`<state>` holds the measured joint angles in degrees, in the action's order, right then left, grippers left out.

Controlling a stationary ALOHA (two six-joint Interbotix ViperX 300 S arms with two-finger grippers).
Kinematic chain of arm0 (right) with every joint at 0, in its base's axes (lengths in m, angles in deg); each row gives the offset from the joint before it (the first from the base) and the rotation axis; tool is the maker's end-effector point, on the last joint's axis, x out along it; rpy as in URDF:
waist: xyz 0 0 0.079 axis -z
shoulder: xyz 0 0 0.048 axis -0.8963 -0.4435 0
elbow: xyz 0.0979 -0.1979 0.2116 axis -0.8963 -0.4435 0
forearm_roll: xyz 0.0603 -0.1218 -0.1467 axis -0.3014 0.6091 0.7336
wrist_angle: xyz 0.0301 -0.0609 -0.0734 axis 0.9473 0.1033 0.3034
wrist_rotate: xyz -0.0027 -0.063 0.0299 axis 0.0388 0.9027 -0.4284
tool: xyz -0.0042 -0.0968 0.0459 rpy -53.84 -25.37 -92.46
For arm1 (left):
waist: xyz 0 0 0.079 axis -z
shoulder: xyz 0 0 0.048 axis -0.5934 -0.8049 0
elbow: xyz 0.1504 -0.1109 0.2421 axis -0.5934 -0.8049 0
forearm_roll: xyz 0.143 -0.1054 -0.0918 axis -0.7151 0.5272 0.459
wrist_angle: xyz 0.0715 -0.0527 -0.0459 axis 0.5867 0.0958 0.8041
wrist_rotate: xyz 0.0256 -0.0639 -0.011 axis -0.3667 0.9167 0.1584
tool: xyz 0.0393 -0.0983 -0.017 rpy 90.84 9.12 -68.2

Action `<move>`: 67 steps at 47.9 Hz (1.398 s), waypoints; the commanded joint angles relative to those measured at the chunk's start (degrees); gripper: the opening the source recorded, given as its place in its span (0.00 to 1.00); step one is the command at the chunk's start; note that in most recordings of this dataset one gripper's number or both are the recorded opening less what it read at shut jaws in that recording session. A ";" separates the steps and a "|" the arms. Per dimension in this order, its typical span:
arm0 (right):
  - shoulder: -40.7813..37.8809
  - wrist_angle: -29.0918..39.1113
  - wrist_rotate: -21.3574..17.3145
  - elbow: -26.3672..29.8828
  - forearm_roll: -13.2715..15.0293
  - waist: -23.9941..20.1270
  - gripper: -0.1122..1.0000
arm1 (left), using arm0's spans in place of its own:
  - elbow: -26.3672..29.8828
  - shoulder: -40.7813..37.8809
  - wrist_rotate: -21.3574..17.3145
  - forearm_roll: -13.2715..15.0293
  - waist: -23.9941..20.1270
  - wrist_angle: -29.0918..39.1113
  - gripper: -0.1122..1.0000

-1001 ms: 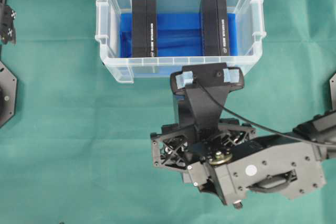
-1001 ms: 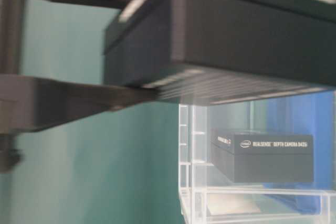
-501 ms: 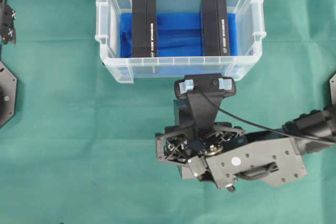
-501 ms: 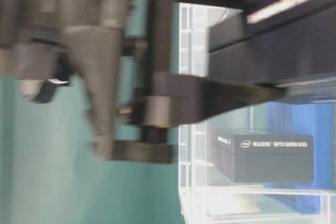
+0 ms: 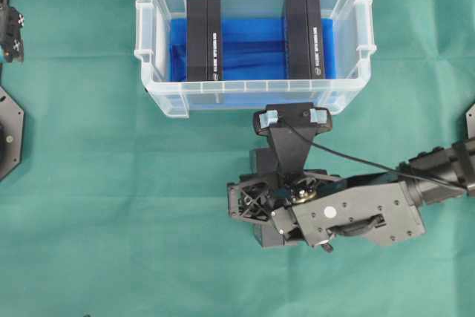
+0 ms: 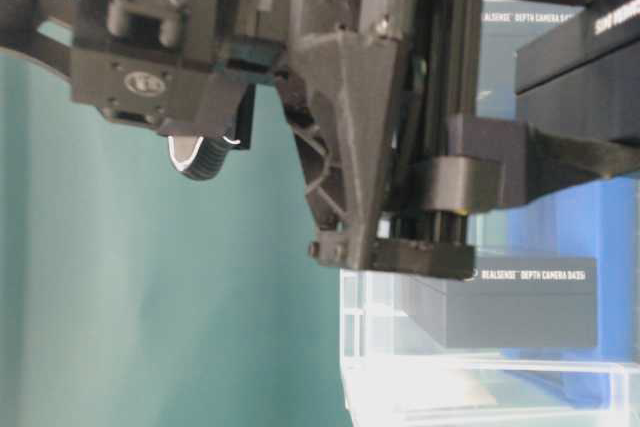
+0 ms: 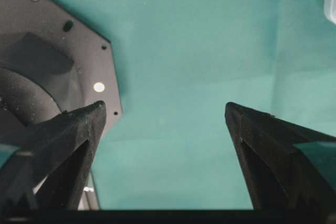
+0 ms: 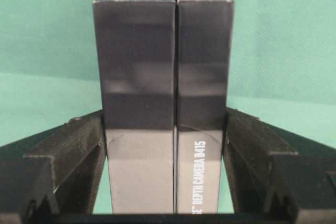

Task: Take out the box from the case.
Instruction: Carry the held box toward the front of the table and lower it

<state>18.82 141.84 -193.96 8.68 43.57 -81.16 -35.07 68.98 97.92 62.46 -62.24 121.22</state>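
The right gripper clamps a black rectangular cardboard box outside the clear plastic case; the left gripper gapes apart.

I am holding a glossy black box with white lettering along its side, between my matte black fingers. Plain teal-green cloth is covering the table. Far from me the case is showing clear, colourless walls and a bright blue lining; two more black boxes, the left one and the right one, are carrying white print.
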 commanded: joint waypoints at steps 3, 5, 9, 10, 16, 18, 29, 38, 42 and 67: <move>1.23 -0.26 0.00 0.26 0.18 0.00 0.71 | 0.62 -0.18 0.00 -0.26 0.00 -0.18 0.99; 1.23 -0.35 -0.09 0.26 0.09 0.00 0.71 | 0.62 -0.18 0.00 -0.18 0.00 -0.18 0.99; 1.23 -0.44 0.18 0.26 0.18 0.09 0.71 | 0.62 -0.18 0.00 -0.26 0.00 -0.26 0.99; 1.23 -0.62 0.44 0.26 0.18 0.09 0.71 | 0.62 -0.18 0.09 -0.26 0.00 -0.26 0.99; 1.23 -1.85 1.32 0.26 0.53 0.09 0.71 | 0.62 -0.18 0.09 -0.26 0.00 -0.35 0.99; 1.23 -2.02 1.41 0.26 0.70 0.09 0.71 | 0.62 -0.18 0.09 -0.26 0.00 -0.35 0.99; 1.23 -2.11 1.67 0.35 0.97 0.18 0.71 | 0.62 -0.18 0.09 -0.26 0.00 -0.35 0.99; 1.23 -2.20 1.58 0.44 1.05 0.18 0.71 | 0.62 -0.18 0.00 -0.26 0.00 -0.35 0.99; 1.23 -2.11 1.58 0.44 1.32 0.18 0.71 | 0.62 -0.09 0.00 -0.26 0.00 -0.35 0.99; 1.23 4.22 0.97 3.25 3.16 0.18 0.95 | 0.53 -0.18 -0.18 -0.26 0.00 -0.44 0.99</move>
<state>18.82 145.80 -192.91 10.61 46.38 -80.99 -35.07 68.89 97.66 62.46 -62.15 120.96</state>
